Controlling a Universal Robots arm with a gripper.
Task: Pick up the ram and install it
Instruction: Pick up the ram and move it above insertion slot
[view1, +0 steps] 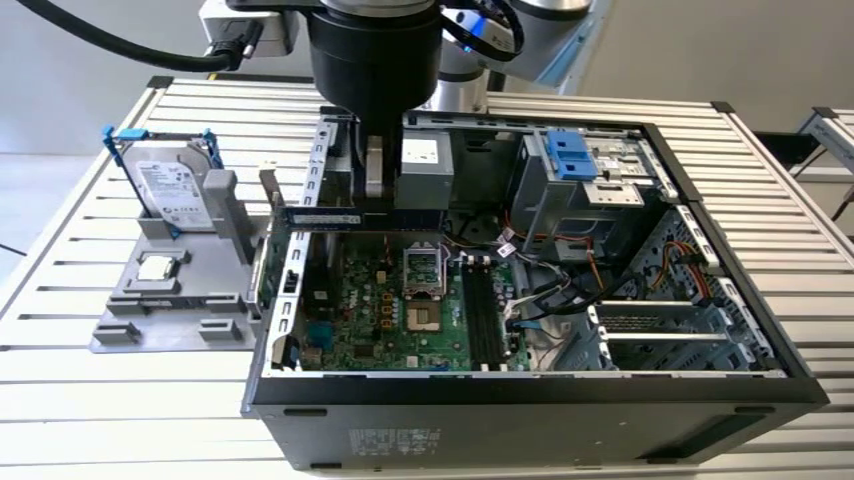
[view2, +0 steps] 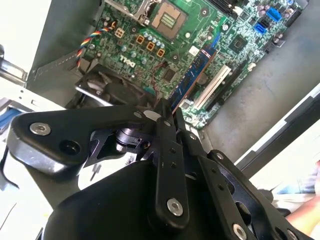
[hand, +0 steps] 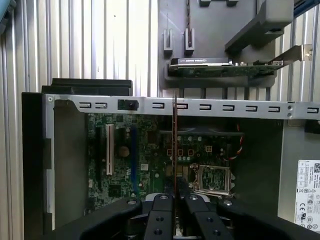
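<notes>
In the exterior view the arm (view1: 374, 60) reaches straight down with its dark wrist vertical, and the gripper (view1: 378, 200) below it has both black fingers (hand: 161, 220) closed tight on the ram (view1: 334, 217), gripping it mid-length.

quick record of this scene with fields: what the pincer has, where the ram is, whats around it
pincer: shut on the ram
ram: held level above the motherboard, not yet seated
motherboard: lying flat inside the computer case
computer case: side open, resting on the slatted table
hard drive: standing in the grey holder, at the exterior view's left
expansion card: on the grey holder, outside the case
</notes>
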